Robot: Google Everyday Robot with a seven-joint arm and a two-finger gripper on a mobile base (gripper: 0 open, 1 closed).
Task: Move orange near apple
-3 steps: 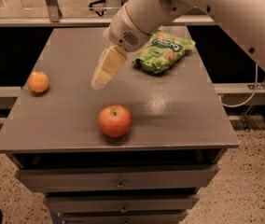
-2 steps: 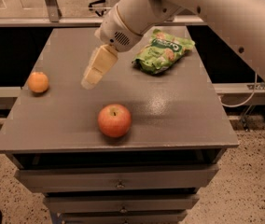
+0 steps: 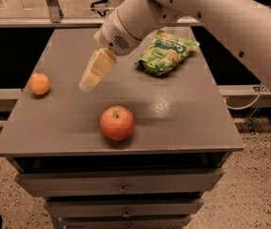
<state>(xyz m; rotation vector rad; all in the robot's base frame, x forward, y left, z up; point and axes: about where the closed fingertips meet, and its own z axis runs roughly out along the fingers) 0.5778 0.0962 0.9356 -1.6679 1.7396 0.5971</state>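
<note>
Where the desk (image 3: 188,123) faces the camera, its front holds a stack of drawers: the top drawer (image 3: 173,181) has a small knob at its middle, and the second drawer (image 3: 78,208) below it has another. Both are pushed in flush, so whatever they contain is hidden.

On the grey top, the apple (image 3: 117,123) stands nearest, just back from the front edge and a little left of the middle, its stem dimple turned upward. It touches nothing else.

Farther back, the orange (image 3: 39,84) sits close to the left edge, about halfway between the front and far corners on that side. It is well apart from the apple, with bare desk between the two, and nothing grips it.

Beyond the apple and to the right of the orange, the gripper (image 3: 88,84) hangs above the surface, tilted so that its pale tip points down and toward the left edge. It is near the orange but not touching it, and it carries nothing. Whether it is clenched or released cannot be told from this angle.

Behind it, the white arm (image 3: 212,13) sweeps in from the upper right, crossing over the far right corner.

A green snack bag (image 3: 166,52) lies flat toward that far right corner, looking puffed; its contents are not visible.
</note>
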